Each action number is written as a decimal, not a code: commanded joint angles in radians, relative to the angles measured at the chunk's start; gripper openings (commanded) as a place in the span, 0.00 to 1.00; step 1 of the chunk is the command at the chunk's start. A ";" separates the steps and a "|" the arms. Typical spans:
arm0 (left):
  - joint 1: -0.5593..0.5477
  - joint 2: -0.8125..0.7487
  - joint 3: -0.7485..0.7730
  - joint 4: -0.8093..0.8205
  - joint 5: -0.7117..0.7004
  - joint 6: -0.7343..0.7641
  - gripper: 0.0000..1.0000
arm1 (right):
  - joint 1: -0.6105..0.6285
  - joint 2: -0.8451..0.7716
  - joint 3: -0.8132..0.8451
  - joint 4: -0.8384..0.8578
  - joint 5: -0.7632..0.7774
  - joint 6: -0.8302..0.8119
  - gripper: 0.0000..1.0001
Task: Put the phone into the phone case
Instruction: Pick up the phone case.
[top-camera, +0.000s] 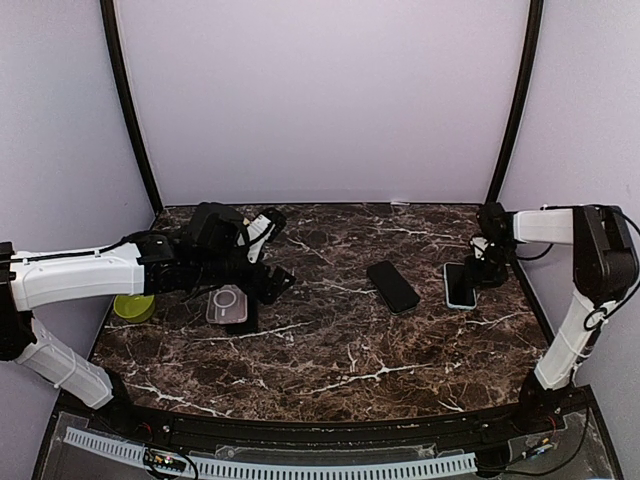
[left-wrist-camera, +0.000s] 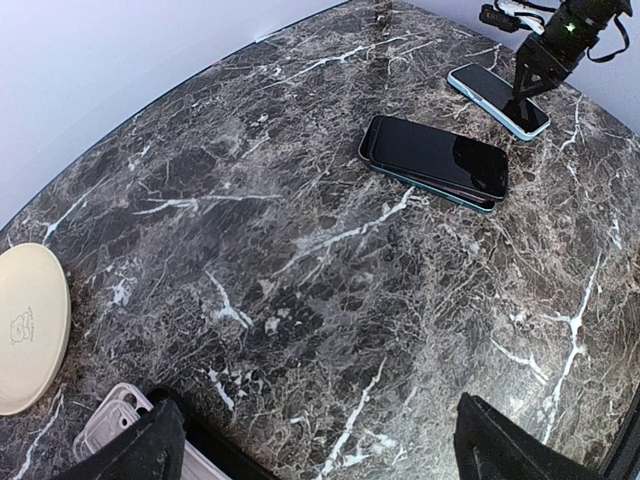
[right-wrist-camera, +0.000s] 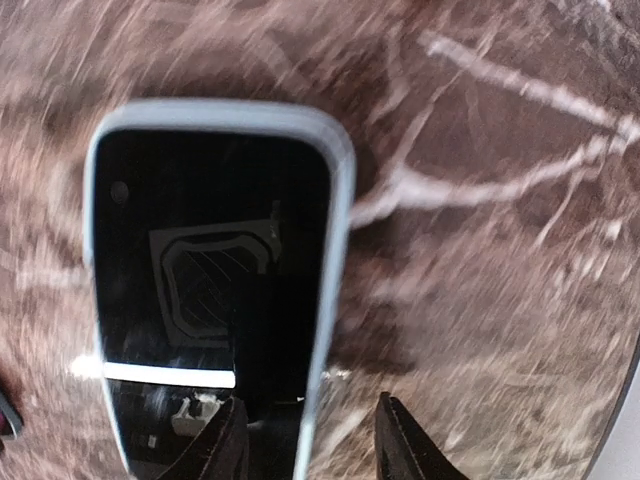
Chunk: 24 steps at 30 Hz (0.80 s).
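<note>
A black phone (top-camera: 392, 286) lies flat mid-table; in the left wrist view (left-wrist-camera: 435, 158) a teal rim shows under it. A second dark-screened phone in a light-blue case (top-camera: 460, 285) lies to its right, also seen in the left wrist view (left-wrist-camera: 498, 98). A clear phone case (top-camera: 227, 304) with a round ring lies at the left, its corner visible in the left wrist view (left-wrist-camera: 118, 428). My left gripper (top-camera: 272, 255) is open wide and empty just right of the clear case. My right gripper (right-wrist-camera: 312, 445) is open, low over the light-blue phone (right-wrist-camera: 215, 270), straddling its right edge.
A yellow-green disc (top-camera: 133, 307) lies at the table's left edge and a cream one shows in the left wrist view (left-wrist-camera: 28, 325). The dark marble table (top-camera: 340, 360) ends at black corner posts and lilac walls. The right arm (top-camera: 545, 227) reaches in from the right side.
</note>
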<state>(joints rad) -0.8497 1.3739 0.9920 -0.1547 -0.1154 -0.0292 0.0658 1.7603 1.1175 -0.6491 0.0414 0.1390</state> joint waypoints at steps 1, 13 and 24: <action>0.005 -0.035 -0.010 -0.012 0.008 0.012 0.96 | 0.067 -0.074 -0.089 0.011 0.067 0.068 0.42; 0.008 -0.040 -0.008 -0.017 -0.001 0.020 0.96 | 0.139 0.038 -0.171 0.036 0.134 0.142 0.39; 0.018 -0.068 -0.014 -0.013 -0.004 0.022 0.96 | 0.321 -0.044 0.045 -0.009 0.212 0.114 0.40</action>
<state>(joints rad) -0.8379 1.3403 0.9920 -0.1593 -0.1169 -0.0185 0.2996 1.7622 1.1034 -0.6296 0.2619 0.2699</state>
